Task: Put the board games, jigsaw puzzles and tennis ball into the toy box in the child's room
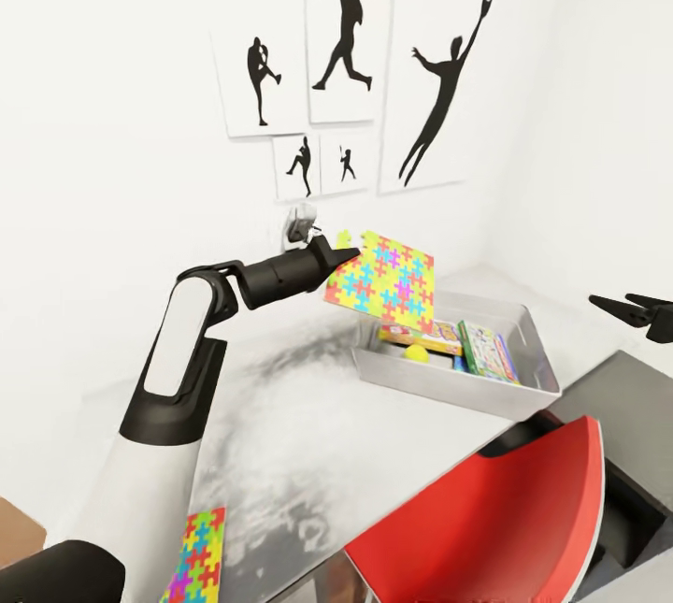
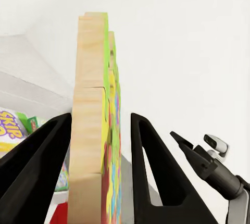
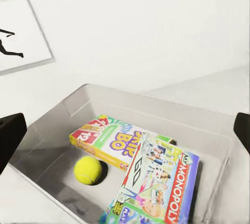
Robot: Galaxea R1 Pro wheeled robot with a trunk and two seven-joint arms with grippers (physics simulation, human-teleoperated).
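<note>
While one jigsaw puzzle (image 1: 193, 558) lies flat at the near left edge of the counter (image 1: 308, 453), untouched, the other jigsaw puzzle (image 1: 385, 278) is held tilted in the air by the left gripper (image 1: 338, 259), whose jaws are clamped on its edge, just above the near left corner of the toy box (image 1: 439, 385); in the left wrist view the wooden edge of that puzzle (image 2: 94, 125) is seen pinched between the two black fingers (image 2: 151, 177). Inside the box, the SKIP-BO game (image 3: 109, 140), a Monopoly game (image 3: 161, 182) and the tennis ball (image 3: 88, 170) are already gathered; a third game cannot be made out for certain. At the right, the right gripper (image 1: 628, 307) is held above the counter beside the box, empty, with its jaws spread wide. By this showing, most of the task is judged done: the held puzzle is to be released into the box and the near one fetched.
</note>
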